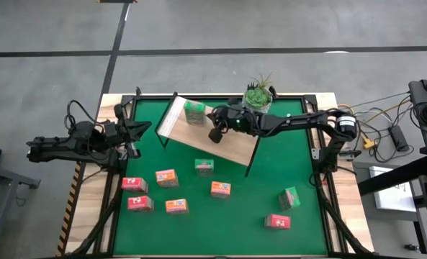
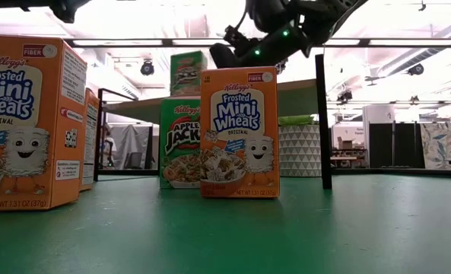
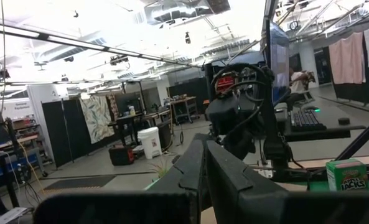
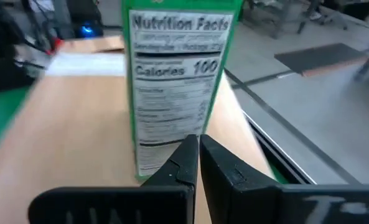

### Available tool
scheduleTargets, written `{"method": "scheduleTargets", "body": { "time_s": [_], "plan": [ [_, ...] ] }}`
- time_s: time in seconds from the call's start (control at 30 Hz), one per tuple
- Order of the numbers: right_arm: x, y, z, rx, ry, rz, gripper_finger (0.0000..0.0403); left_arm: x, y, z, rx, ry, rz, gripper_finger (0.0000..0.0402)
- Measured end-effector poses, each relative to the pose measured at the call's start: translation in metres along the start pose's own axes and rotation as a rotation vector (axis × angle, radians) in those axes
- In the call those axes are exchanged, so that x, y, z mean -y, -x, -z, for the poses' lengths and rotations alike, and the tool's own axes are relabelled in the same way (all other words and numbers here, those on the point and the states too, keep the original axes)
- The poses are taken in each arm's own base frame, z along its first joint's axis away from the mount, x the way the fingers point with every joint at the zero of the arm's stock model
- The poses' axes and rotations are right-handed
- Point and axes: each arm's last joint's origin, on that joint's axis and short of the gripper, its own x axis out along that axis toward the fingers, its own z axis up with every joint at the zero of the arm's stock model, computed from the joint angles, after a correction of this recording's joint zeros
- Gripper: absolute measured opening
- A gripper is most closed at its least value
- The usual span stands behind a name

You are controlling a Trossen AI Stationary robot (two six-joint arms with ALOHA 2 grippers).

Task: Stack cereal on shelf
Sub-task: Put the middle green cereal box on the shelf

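One green cereal box (image 1: 194, 111) stands upright on the shelf (image 1: 231, 147), a tilted light-wood board at the far middle of the green mat. In the right wrist view its nutrition panel (image 4: 175, 74) faces my right gripper (image 4: 198, 149). That gripper (image 1: 216, 134) is shut and hovers over the shelf, a little short of the box and toward the table's right. Several more cereal boxes, orange (image 1: 221, 189), pink-red (image 1: 134, 184) and green (image 1: 204, 167), stand or lie on the mat in front. My left gripper (image 1: 137, 129) waits shut at the table's left edge.
A potted plant (image 1: 258, 93) stands just behind the shelf, near my right arm. In the low view an orange box (image 2: 239, 133) and a green box (image 2: 181, 144) stand below the shelf, beside its black post (image 2: 324, 114). Bare mat (image 1: 235, 226) lies at the near middle.
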Motion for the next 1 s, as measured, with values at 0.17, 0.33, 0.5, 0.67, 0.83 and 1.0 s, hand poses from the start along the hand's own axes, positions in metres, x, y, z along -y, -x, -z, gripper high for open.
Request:
{"method": "scheduleTargets", "body": {
  "time_s": [0.17,0.33,0.5,0.67,0.83,1.0],
  "plan": [
    [-0.006,-0.003,0.005,-0.017,-0.013,-0.042,0.0008,0.000,0.000,0.000,0.000,0.000,0.000,0.0001],
    [-0.014,-0.007,0.008,0.002,-0.028,-0.078,0.0008,0.000,0.000,0.000,0.001,0.000,0.000,0.0001],
    [-0.024,-0.005,0.011,-0.017,-0.028,-0.098,0.0008,0.000,0.000,0.000,0.001,0.000,0.000,0.0001],
    [-0.044,-0.001,0.007,0.047,0.056,-0.163,0.0009,0.000,0.000,0.000,0.001,0.000,0.000,0.0001],
    [-0.056,-0.002,0.001,0.174,0.105,-0.180,0.0008,0.000,0.000,-0.001,0.008,0.003,-0.002,0.0001],
    [-0.063,-0.017,0.006,0.198,0.122,-0.181,0.0008,0.000,0.000,-0.001,0.011,0.003,-0.003,0.0001]
  ]
}}
